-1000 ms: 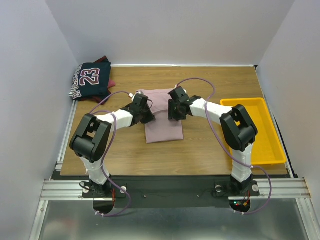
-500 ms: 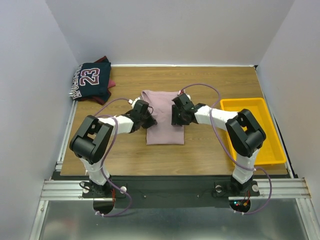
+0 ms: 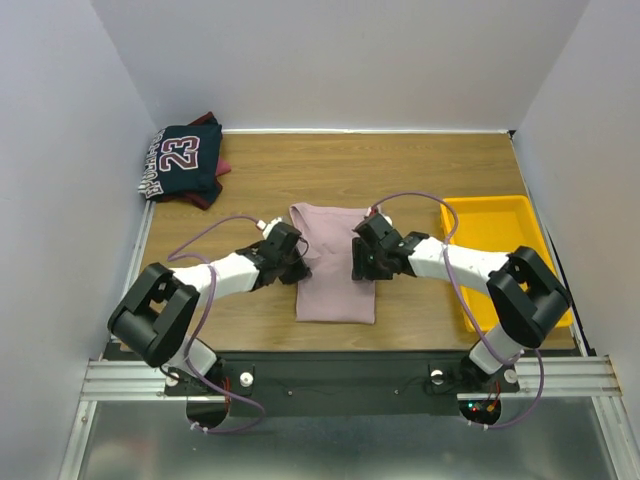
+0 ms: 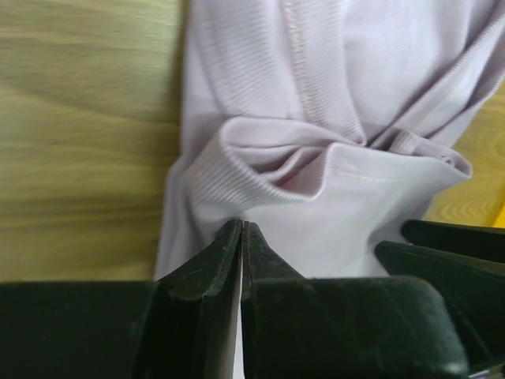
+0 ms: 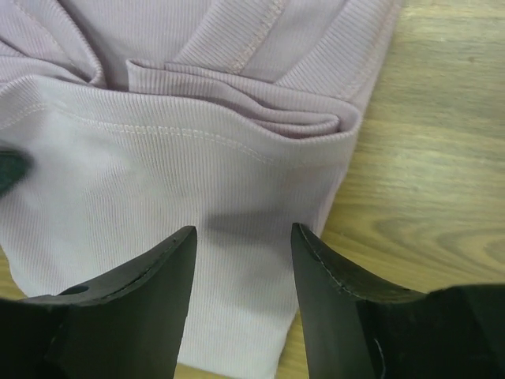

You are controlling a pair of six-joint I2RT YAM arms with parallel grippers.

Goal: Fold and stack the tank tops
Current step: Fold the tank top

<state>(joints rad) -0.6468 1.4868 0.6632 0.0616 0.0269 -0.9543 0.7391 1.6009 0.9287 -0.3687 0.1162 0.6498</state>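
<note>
Seeing: 3 tank tops on the worktop (image 3: 430, 170), both arms low over the pink one.
Pink top: the pink tank top (image 3: 335, 265) lies folded into a narrow upright rectangle at mid worktop, its lower end close to the near edge. In the wrist cams we see ribbed fabric, stitched hems and a few stacked layers bunched at a fold.
L pincer: the left gripper (image 4: 241, 227) sits at the pink top's left edge. Fingers are pressed almost together with only a thin slit between them, tips right at the cloth. We can't tell whether any fabric is caught in the slit.
R pincer: the right gripper (image 5: 243, 233) sits at the pink top's right edge, fingers spread. The cloth lies flat under the gap and nothing is pinched.
Navy top: the navy tank top (image 3: 182, 160) with the "23" is at the far-left corner, crumpled, up against the left wall.
Maroon top: the maroon tank top (image 3: 226, 166) is under the navy one, only a bit poking out on its right side.
Tray: the yellow tray (image 3: 485, 201) runs along the right edge, well apart from the navy and maroon tops. The R forearm passes over its left part.
</note>
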